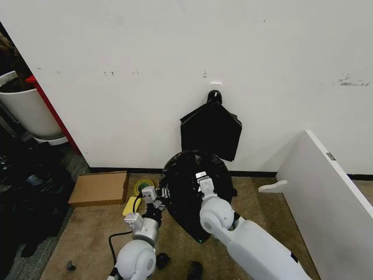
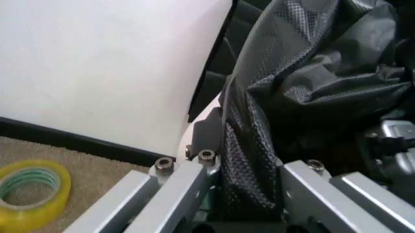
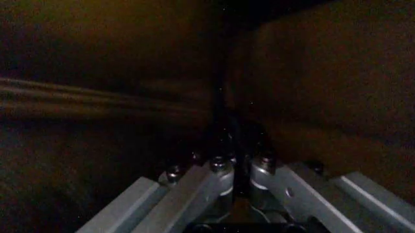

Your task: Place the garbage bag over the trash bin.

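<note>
We see garbage bag (image 1: 189, 186) held up, not yet over bin | left end effector (image 2: 243, 170) pinching its fold | right end effector (image 3: 236, 170) clamped on bag inside | no readable print

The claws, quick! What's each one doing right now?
Left claw: closed on the garbage bag beside the trash bin.
Right claw: closed on a fold of the same bag.

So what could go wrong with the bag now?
The left gripper is pinching a bunched fold of the thin garbage bag, so a hard pull might tear it. The right gripper is shut on dark film too; if either slips, the bag could drop before it is over the trash bin.
</note>
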`<state>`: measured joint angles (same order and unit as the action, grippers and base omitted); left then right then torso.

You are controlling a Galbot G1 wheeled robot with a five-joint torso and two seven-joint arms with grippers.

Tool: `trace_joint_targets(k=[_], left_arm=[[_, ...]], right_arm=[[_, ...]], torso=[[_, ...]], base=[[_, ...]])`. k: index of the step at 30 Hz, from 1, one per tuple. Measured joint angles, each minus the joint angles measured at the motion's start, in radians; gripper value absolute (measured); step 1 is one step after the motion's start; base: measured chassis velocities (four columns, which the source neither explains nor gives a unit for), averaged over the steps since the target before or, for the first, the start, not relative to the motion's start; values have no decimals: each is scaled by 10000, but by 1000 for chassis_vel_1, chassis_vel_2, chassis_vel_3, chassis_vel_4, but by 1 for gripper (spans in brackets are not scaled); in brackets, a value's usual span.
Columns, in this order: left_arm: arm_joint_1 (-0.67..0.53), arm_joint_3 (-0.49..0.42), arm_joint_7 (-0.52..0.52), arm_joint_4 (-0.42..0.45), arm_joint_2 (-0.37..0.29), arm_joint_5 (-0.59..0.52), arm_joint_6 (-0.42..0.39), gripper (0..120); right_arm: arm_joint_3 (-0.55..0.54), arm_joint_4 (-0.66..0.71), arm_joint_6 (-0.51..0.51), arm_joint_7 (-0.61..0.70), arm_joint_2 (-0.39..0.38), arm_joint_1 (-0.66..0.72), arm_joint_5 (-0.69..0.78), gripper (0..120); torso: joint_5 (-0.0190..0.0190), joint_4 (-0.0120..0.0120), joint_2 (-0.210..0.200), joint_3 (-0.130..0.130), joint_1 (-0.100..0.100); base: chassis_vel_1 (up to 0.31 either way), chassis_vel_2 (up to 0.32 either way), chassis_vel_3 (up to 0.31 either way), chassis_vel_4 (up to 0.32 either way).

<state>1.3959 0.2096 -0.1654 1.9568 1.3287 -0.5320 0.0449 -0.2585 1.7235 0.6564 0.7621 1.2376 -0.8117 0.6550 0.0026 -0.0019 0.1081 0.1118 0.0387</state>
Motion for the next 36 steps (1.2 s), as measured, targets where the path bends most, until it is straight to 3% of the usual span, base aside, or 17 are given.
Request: trace_joint_targets(k=[7,13,17,19,28,31,33,36], left_arm=[[-33,209,-116,-4,-29,-41,0,0],[-217,373,-450,-234,37,-371,-17,0],[-296,390,-546,-402,107,-648,-89,0],[-293,319,-546,-479,155,-652,-118,0],[-284,196,-526,-562,235,-620,-189,0],[-254,190,-471,-561,222,-583,-200,0],[-138,177,-371,-487,200,-477,-201,0],[-90,176,-353,-417,178,-453,-197,0]], right_arm=[[70,792,-220,-181,-307,-632,-289,0],[38,2289,-624,-883,-762,-1513,-525,0],[-26,2574,-2187,-2123,-876,-1927,-1407,0],[-73,2384,-2894,-2347,-701,-1898,-1766,0],[-208,1041,-3882,-2127,115,-1190,-2277,0],[-280,279,-3690,-1521,677,-667,-2400,0],[-283,-969,-2894,-638,1445,81,-2725,0],[-239,-1472,-2602,-370,1723,337,-2823,0]], torso=[[0,-1,0,-1,-1],[0,-1,0,-1,-1],[1,-2,1,-1,-2],[-1,-1,0,-1,-2],[-2,-2,0,-1,-1],[-2,-1,0,0,-1],[-2,1,0,0,-1],[0,1,0,0,-1]], base=[[0,0,0,0],[0,0,0,0],[0,0,0,0],[0,0,0,0],[0,0,0,0],[0,0,0,0],[0,0,0,0],[0,0,0,0]])
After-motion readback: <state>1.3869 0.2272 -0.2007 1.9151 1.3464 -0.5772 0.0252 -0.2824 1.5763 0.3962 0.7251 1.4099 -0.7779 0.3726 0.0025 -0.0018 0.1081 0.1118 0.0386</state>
